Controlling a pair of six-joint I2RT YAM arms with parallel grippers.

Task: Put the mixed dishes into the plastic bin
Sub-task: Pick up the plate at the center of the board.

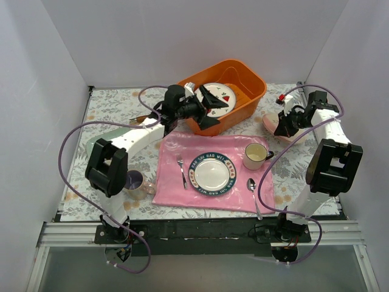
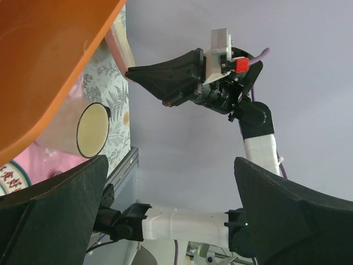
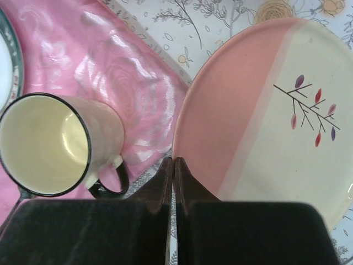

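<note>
The orange plastic bin (image 1: 243, 82) stands at the back centre; its wall (image 2: 44, 66) fills the upper left of the left wrist view. Inside it lies a white plate with red fruit marks (image 1: 222, 96). My left gripper (image 1: 213, 108) hangs open over the bin's near rim, and its fingers (image 2: 55, 210) hold nothing. A pinkish plate (image 3: 265, 110) is held up off the table at the right (image 1: 269, 121). My right gripper (image 3: 174, 163) is shut on that plate's left rim (image 1: 281, 128). A lavender-lined mug (image 1: 135, 181) stands at the near left.
A pink placemat (image 1: 176, 146) holds a white plate with a lettered rim (image 1: 211, 173), a fork (image 1: 181, 170), a spoon (image 1: 252, 187) and a cream mug with a dark handle (image 1: 255, 156), which stands just left of my right gripper (image 3: 49, 143). White walls enclose the table.
</note>
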